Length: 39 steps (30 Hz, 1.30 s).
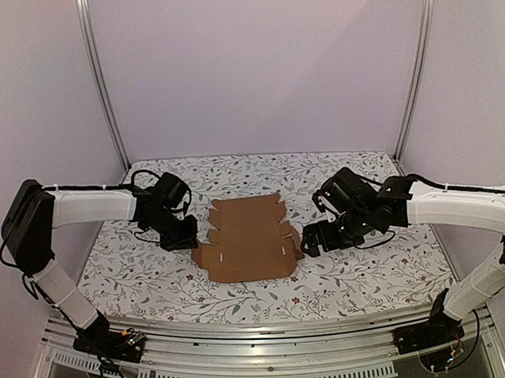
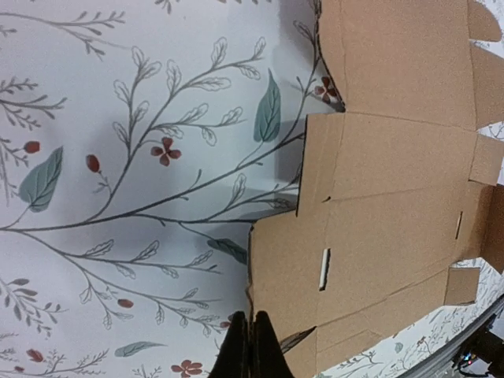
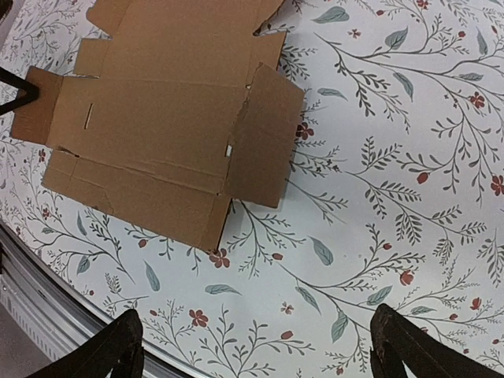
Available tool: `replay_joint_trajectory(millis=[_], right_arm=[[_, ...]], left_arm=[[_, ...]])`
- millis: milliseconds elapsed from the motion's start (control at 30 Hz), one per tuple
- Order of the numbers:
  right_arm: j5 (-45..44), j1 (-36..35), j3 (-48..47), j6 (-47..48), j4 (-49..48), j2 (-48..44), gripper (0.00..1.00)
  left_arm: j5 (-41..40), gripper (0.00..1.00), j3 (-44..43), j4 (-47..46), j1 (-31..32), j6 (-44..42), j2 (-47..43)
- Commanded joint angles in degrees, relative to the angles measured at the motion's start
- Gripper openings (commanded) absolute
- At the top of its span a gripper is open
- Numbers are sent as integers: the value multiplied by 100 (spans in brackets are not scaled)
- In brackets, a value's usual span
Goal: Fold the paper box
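Awaiting its folds, the flat brown cardboard paper box [image 1: 247, 237] lies at the bench [image 1: 363, 276] centre; left gripper [image 2: 250, 350] closed at its left edge, right gripper [image 3: 258, 346] wide open alongside. Next, likely: raising a flap.

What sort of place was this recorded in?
Probably a lab robot cell: plain walls with metal frame posts, arms bolted to a metal rail, a flat paper box on a floral table cover.
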<state>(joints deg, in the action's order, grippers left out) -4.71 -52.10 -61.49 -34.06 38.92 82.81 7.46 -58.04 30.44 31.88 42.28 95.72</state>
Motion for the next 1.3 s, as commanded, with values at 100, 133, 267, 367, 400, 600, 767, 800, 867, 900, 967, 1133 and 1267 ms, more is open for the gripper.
replay_joint_trajectory(millis=[100,133,267,367,400,600,767,800,867,900,967,1133,1267], right_arm=[[675,-31,358,-685,-864,186,99],[748,-37,404,-745,-963,205,99],[932,-31,594,-980,-1420,260,99],[982,-36,753,-1220,-1762,294,99],[981,-34,794,-1344,-1860,310,99],[939,-33,1059,-2022,-2583,525,99],[964,-32,1325,-2615,-3363,607,99],[956,-37,1363,-2699,-3479,617,99],[936,-35,1478,-2860,-3798,676,99],[915,-37,1535,-2933,-4001,691,98],[911,-30,1635,-3163,-4342,746,96],[799,-37,1815,-3585,-4961,965,92],[684,-32,1940,-3949,-5500,1106,89]], left_arm=[[-227,0,1033,-1079,169,1854,-1168],[-240,0,1196,-1249,212,2197,-1308],[-318,0,1757,-1805,351,3055,-1685],[-380,0,2143,-2191,461,3567,-1864],[-418,0,2254,-2346,515,3747,-1903],[-726,0,2698,-3474,888,4627,-2016],[-1011,0,2709,-3956,1148,4955,-1936],[-1051,0,2726,-4046,1194,5001,-1927],[-1094,0,2744,-4192,1268,5096,-1897],[-1090,0,2733,-4259,1301,5103,-1877],[-1085,0,2721,-4311,1356,5118,-1829],[-1055,0,2777,-4423,1445,5158,-1789],[-1015,0,2750,-4424,1469,5119,-1794]])
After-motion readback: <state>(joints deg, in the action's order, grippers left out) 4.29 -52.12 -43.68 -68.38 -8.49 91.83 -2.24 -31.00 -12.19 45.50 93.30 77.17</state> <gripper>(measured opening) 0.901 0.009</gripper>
